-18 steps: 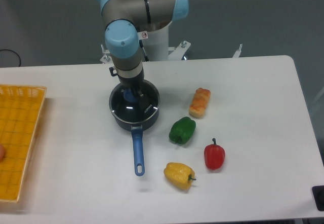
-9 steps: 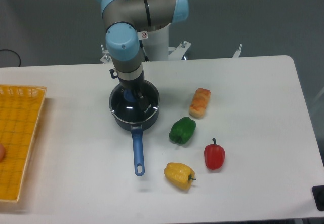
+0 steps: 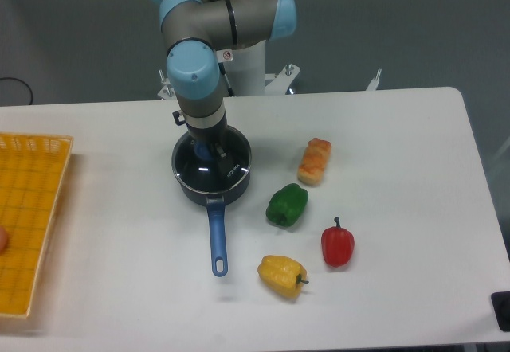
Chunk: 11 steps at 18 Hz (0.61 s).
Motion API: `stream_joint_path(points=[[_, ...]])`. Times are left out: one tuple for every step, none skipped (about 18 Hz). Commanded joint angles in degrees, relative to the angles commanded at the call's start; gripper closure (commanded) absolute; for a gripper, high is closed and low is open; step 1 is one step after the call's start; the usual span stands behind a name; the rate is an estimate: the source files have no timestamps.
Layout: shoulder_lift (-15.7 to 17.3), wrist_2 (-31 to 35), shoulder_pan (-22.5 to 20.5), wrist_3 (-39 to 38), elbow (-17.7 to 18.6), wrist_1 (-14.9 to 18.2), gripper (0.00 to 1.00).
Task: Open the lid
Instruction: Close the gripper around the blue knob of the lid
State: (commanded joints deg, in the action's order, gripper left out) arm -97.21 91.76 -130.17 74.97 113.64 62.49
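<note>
A dark saucepan (image 3: 240, 185) with a blue handle (image 3: 217, 239) stands on the white table, left of centre. The lid (image 3: 190, 170), clear glass with a thin metal rim, lies flat on it. My gripper (image 3: 208, 151) reaches straight down from the arm onto the lid's middle, at the blue knob (image 3: 202, 152). Its dark fingers stand close around the knob. The wrist hides most of them, so I cannot tell whether they are pressed on it.
To the right of the pan lie a bread roll (image 3: 315, 161), a green pepper (image 3: 287, 205), a red pepper (image 3: 338, 243) and a yellow pepper (image 3: 282, 275). A yellow basket (image 3: 28, 217) sits at the left edge. The arm's base stands behind the pan.
</note>
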Motion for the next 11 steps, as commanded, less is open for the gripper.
stream_joint_path(points=[[0.0,0.1,0.0,0.0,0.0,0.0,0.19],[0.0,0.0,0.1,0.0,0.0,0.0,0.19],[0.0,0.1,0.1,0.0,0.0,0.0,0.22],[0.0,0.0,0.1,0.0,-0.1,-0.1,0.22],[0.1,0.1,0.1,-0.1,-0.1,-0.2,0.24],[0.0,0.0,0.2,-0.2,-0.2,-0.3,0.25],[0.1,0.0,0.2,-0.2,-0.2,-0.4,0.26],[0.1,0.0,0.2,-0.3,-0.2,-0.5,0.26],[0.1,0.0,0.2,-0.3,-0.2,-0.6,0.26],[0.1,0.0,0.2,-0.3,-0.2,-0.6,0.26],[0.1,0.0,0.3,-0.3,-0.2,-0.7,0.27]])
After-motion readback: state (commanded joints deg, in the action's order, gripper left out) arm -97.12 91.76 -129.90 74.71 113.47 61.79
